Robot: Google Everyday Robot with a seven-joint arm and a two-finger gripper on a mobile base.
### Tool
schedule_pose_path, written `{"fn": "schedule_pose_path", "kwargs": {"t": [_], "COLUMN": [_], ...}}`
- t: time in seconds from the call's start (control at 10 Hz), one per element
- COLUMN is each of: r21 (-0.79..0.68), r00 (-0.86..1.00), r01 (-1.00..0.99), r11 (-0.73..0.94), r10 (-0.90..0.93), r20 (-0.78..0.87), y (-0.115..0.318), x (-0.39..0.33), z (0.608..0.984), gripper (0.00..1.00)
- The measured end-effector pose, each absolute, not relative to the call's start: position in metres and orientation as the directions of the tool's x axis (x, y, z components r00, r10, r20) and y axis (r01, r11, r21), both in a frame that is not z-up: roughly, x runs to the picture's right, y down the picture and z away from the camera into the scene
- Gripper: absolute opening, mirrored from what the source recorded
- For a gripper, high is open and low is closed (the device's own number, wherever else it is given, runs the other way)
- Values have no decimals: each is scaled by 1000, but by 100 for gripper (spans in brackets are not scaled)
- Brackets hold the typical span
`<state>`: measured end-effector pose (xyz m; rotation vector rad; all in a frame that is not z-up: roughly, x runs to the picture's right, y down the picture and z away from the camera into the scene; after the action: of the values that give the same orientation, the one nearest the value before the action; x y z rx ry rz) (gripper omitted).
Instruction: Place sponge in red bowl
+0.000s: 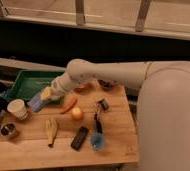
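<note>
Across the wooden bench (113,150) a big white arm (118,75) reaches toward the green tray (23,80). At the tray's front edge, the pincer (47,94) is clenched on the sponge (37,102). The sponge is blue and yellow and hangs well above the bench, near the paper cup (17,109). The red bowl (83,89) sits at the back of the bench, partly hidden behind the arm, apart from the sponge.
</note>
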<state>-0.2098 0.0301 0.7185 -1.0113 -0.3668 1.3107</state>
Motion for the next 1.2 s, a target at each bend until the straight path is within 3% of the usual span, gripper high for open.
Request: {"fn": "schedule_pose_path", "kwargs": {"t": [0.6, 1.2], "r21": [-769, -685], "r00": [236, 16], "r01": [-632, -684], "r11": [-98, -253], "r10": [921, 933], "r20": [-311, -360], "y": [29, -37], "x": [-204, -108], "z": [721, 774], "gripper": [0, 0]}}
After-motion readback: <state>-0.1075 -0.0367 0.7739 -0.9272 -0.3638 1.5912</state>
